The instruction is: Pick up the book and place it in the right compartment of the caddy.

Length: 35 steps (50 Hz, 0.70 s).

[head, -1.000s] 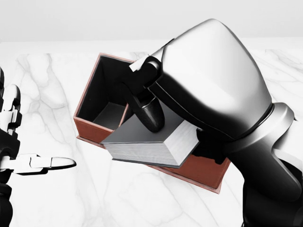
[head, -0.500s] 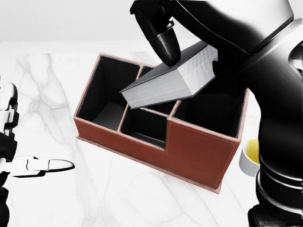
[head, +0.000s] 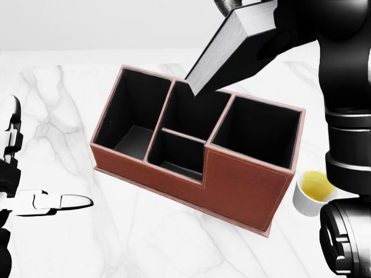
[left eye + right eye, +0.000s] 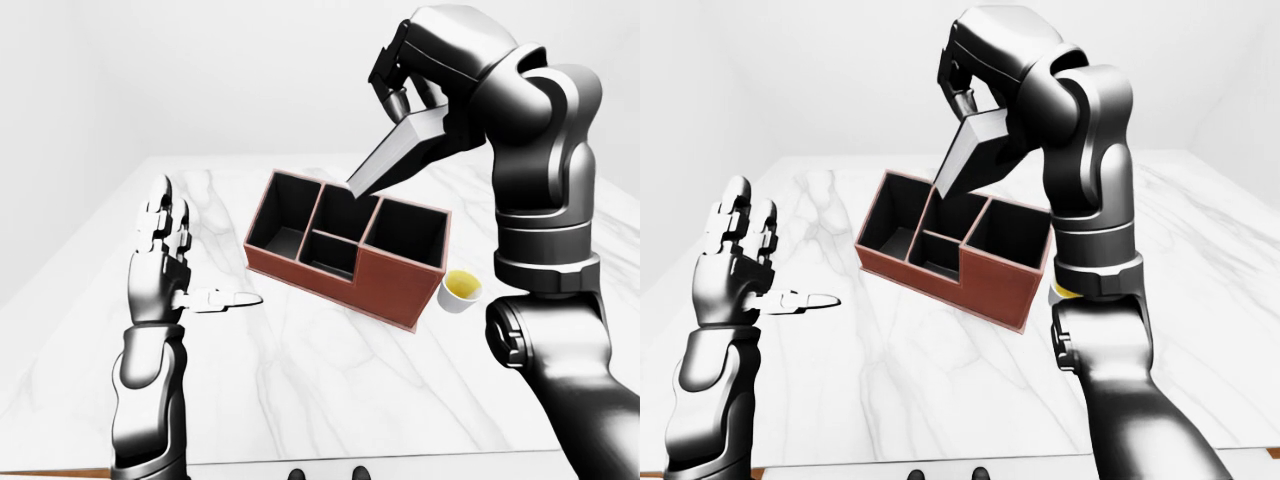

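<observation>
A grey book [image 3: 229, 49] with a dark cover hangs steeply tilted in the air, my right hand [image 4: 397, 97] shut on its upper end. Its lower corner points down above the middle upper compartment of the red-brown caddy [image 3: 243, 174]. The caddy stands on the white marble table, with black-lined compartments. Its right compartment [image 3: 255, 130] is empty and lies to the right of the book's low corner. My left hand [image 4: 165, 245] stands open to the left of the caddy, fingers up and thumb [image 3: 66, 202] stretched toward it, holding nothing.
A small white cup [image 3: 312, 190] of yellow liquid stands close to the caddy's right end, beside my right arm. The marble table [image 4: 300, 380] ends at the bottom of the left-eye view and at its far left.
My right arm has risen with the book, from low over the caddy to high above it, and the book now tilts much more steeply. The left hand has stayed put.
</observation>
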Tool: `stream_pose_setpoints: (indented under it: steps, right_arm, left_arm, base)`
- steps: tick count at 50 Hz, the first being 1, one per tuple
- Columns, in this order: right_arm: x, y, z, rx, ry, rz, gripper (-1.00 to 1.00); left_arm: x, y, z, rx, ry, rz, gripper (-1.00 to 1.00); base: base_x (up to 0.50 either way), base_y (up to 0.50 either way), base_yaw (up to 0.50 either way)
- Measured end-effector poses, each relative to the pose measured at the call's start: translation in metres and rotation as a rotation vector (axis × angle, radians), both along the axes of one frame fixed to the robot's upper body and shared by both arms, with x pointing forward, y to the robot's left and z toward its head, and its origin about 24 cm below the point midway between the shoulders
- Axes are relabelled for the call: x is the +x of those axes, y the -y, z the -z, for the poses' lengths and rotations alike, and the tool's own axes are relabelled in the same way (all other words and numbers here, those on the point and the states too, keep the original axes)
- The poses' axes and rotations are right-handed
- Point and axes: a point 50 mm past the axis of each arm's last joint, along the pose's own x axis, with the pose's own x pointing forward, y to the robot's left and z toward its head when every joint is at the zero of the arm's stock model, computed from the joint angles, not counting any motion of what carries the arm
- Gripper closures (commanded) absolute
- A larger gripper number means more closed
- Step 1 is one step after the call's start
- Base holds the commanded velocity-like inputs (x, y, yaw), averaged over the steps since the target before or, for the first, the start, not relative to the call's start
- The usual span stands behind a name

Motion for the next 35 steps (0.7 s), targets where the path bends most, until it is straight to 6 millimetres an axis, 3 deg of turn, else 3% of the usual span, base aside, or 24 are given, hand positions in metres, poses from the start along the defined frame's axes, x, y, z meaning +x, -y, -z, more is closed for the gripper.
stream_pose_setpoints:
  steps: [21,35]
  right_arm:
    - [0.050,0.007,0.034,-0.076,-0.259,0.160,1.00]
    - [0.073,0.015,0.062,-0.105,-0.306,0.264,1.00]
  left_arm:
    - [0.001,0.002,0.002,-0.001,-0.011,0.002,-1.00]
    - [0.002,0.001,0.006,-0.005,-0.026,0.000,-1.00]
  base:
    - [0.00,0.00,0.00]
    - [0.00,0.00,0.00]
